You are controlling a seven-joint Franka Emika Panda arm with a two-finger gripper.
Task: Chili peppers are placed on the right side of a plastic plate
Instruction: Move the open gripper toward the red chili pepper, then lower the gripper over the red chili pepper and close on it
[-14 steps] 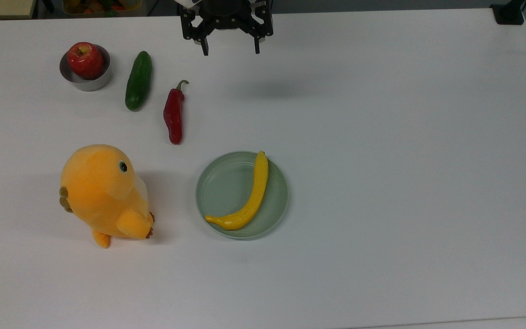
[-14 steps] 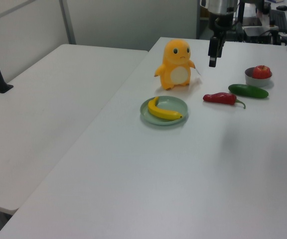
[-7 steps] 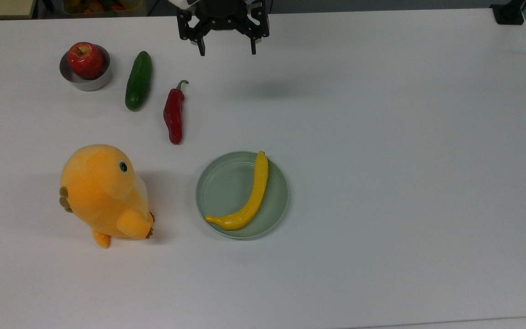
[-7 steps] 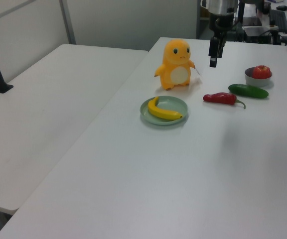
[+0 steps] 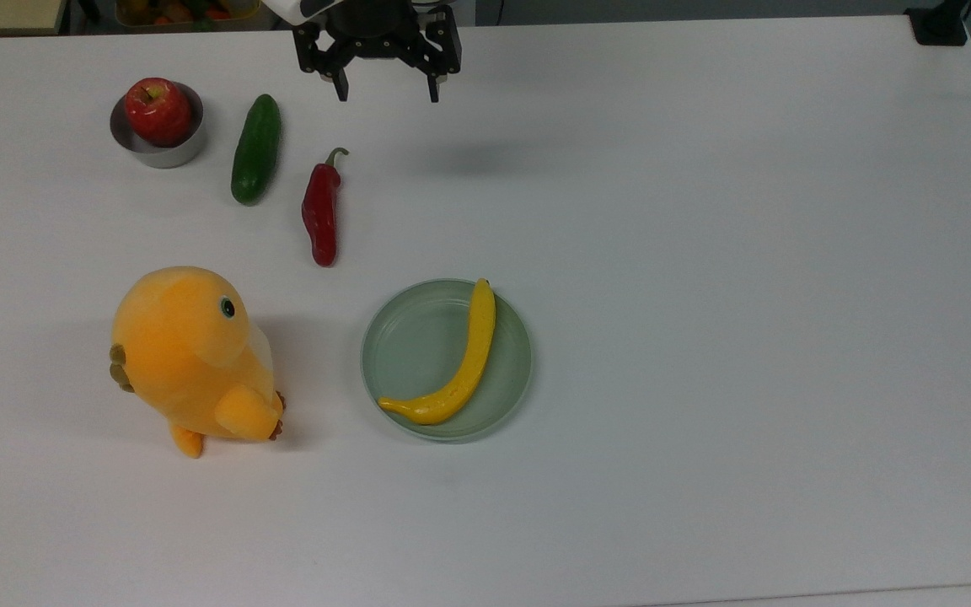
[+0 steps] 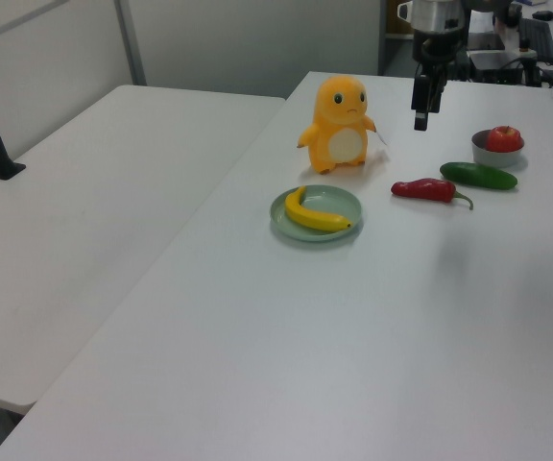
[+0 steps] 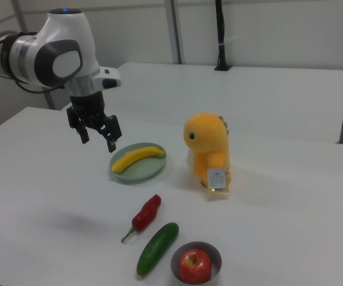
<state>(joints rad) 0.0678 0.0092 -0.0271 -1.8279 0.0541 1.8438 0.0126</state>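
In the right view, the white table (image 7: 290, 226) fills the foreground; the chili pepper lies lower centre, the plastic plate (image 7: 137, 167) mid-frame, the wide-spread gripper (image 7: 98, 139) left, the grey wall (image 7: 267, 30) behind.

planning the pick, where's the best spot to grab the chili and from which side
Probably the chili at mid-body, from straight above, fingers closing across its width. It lies flat on the table, apart from the cucumber, and the open gripper already points down.
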